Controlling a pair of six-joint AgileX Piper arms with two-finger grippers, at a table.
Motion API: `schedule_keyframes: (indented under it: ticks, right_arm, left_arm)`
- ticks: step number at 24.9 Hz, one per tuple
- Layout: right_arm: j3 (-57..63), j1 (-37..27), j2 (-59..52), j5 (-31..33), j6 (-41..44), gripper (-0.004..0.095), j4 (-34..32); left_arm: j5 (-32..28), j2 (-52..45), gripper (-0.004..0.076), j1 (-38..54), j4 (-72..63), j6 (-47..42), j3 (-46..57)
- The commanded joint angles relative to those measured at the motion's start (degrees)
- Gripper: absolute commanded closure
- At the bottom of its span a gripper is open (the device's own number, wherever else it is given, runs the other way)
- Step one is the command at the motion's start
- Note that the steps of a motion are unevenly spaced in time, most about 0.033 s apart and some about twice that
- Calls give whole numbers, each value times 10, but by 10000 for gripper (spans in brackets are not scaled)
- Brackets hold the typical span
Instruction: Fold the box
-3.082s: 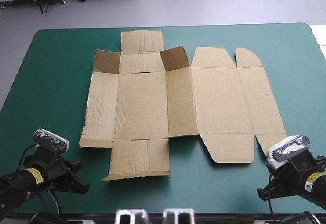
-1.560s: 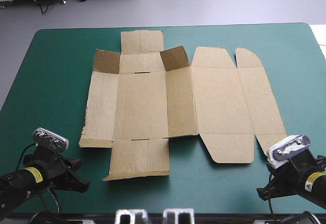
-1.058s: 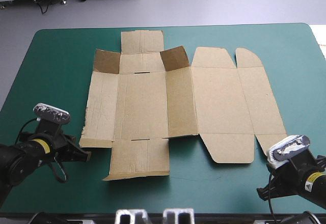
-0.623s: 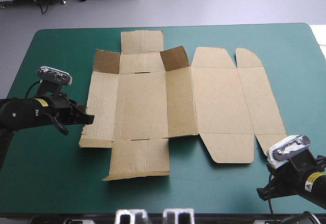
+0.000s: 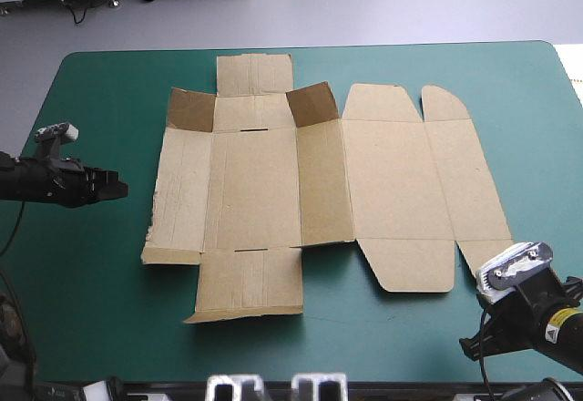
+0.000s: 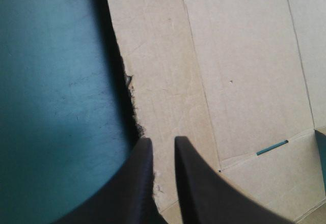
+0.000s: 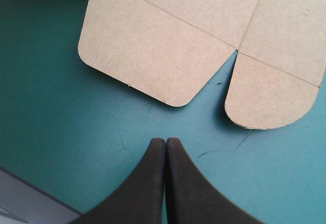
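The brown box [image 5: 273, 182] lies as a flat cut sheet in the middle of the table. Two small flaps [image 5: 311, 103] stand raised at its far side. My left gripper [image 5: 117, 187] hovers over the cover just left of the box's ragged left edge [image 6: 127, 76]. Its black fingers [image 6: 162, 141] are a narrow gap apart with nothing between them. My right gripper [image 5: 469, 346] sits at the near right corner, shut into one point [image 7: 165, 141]. It is a short way off the box's two rounded near flaps [image 7: 153, 56].
Bare teal-green cover [image 5: 82, 100] runs along the box's left side and along the near edge [image 5: 364, 346]. The table's near edge [image 7: 20, 198] shows beside the right gripper.
My left arm has swung from the near left corner up along the table's left side, reached the box's left edge, then drawn back leftward. The right arm and the box have not moved.
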Motion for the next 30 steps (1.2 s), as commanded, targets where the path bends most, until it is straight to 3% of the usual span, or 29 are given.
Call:
schedule_keyframes:
  ticks: [1,2,4,10,30]
  right_arm:
    - [-13,2,8,-29,-5,932,1]
    - [-13,2,8,-29,-5,932,1]
    - [-13,2,8,-29,-5,932,1]
    - [-13,2,8,-29,-5,932,1]
    - [-13,2,8,-26,-4,932,5]
  left_arm:
    - [36,40,417,2,-43,2,-18]
    - [45,69,331,2,-63,6,-18]
    - [45,94,295,2,-79,23,-18]
    - [45,128,295,2,-78,76,-18]
    - [46,205,296,-99,-117,78,-18]
